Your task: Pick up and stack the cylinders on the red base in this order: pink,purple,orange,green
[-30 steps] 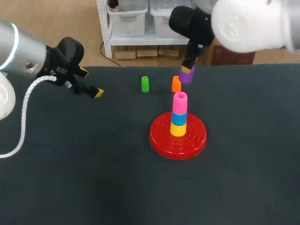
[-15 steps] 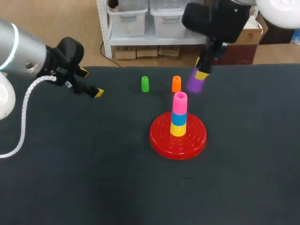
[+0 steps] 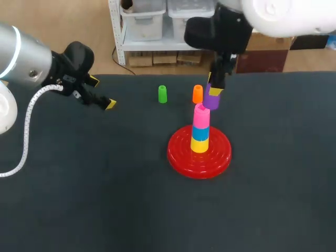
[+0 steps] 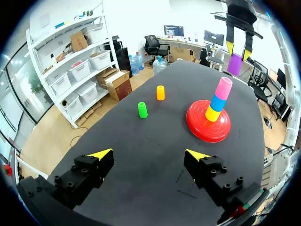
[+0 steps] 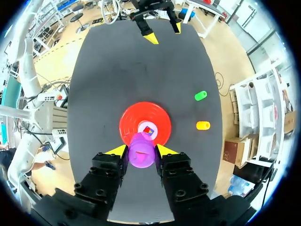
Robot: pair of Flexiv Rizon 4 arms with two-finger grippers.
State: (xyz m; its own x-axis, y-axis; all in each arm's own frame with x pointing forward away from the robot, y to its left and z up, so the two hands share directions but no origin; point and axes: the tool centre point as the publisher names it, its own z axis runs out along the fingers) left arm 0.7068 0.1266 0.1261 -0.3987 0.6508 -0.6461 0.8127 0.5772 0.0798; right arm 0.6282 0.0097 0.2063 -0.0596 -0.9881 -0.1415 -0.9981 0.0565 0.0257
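Red base (image 3: 199,155) on dark table (image 3: 105,199), yellow, blue and pink cylinder (image 3: 201,115) stacked on it | purple cylinder (image 3: 211,101) clamped in right gripper (image 5: 141,151), just above pink top, slightly off-centre | orange cylinder (image 3: 197,94), green cylinder (image 3: 163,94) upright beyond | left gripper (image 3: 102,92) off to the left, fingers apart

The dark table (image 3: 105,199) bears a red base (image 3: 218,152). Just behind the base stands an orange cylinder (image 3: 197,94). A green cylinder (image 3: 163,94) stands farther off.

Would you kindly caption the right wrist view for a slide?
Right gripper holds purple cylinder above the red base, just off its pink-topped stack; orange cylinder and green cylinder stand nearby.
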